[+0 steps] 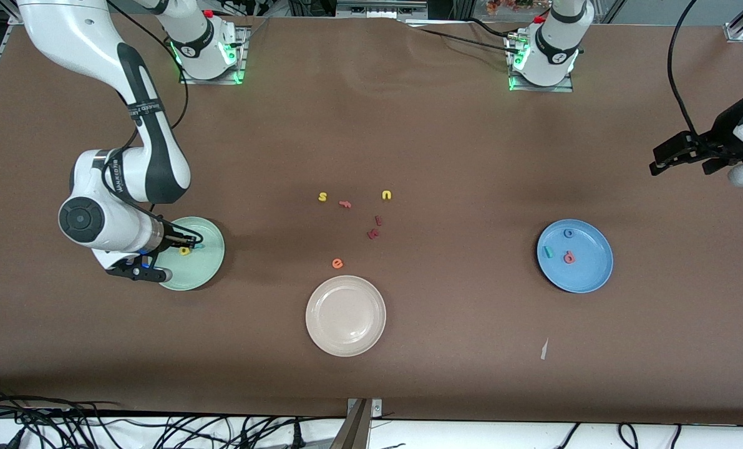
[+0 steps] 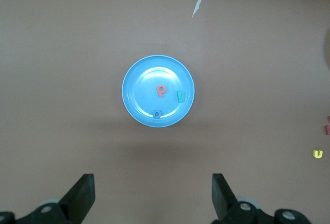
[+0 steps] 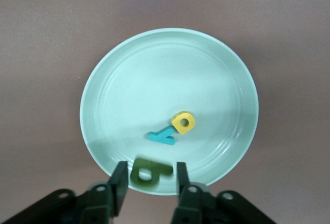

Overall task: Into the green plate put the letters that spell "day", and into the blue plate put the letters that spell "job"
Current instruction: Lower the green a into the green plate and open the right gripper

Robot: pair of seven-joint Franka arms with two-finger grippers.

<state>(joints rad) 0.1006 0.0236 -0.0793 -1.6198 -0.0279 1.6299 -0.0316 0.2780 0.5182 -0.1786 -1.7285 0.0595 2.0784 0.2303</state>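
1. The green plate (image 1: 206, 274) lies at the right arm's end of the table. The yellow "d" (image 3: 183, 122) and the teal "y" (image 3: 162, 137) rest on its floor, touching each other.
2. The olive-green "a" (image 3: 150, 173) sits between the fingers of the right gripper (image 3: 150, 180), over the plate's rim. The fingers stand close on either side of it; they are opening and have let go.
3. The blue plate (image 1: 589, 280) lies toward the left arm's end of the table. It holds the blue ring "o" (image 1: 569, 233), the teal "j" (image 1: 549, 252) and the pink-red "b" (image 1: 569, 257), each apart from the others.
4. The left gripper (image 2: 153, 195) waits high over the table near the blue plate, its jaws spread wide and empty.
5. Between the two plates lie a yellow "s" (image 1: 322, 197), a salmon "f" (image 1: 345, 204), a yellow "u" (image 1: 387, 195), two dark red letters (image 1: 374, 228) and an orange "e" (image 1: 337, 264).
6. A cream-white plate (image 1: 345, 315) lies nearer the front camera than the orange "e".
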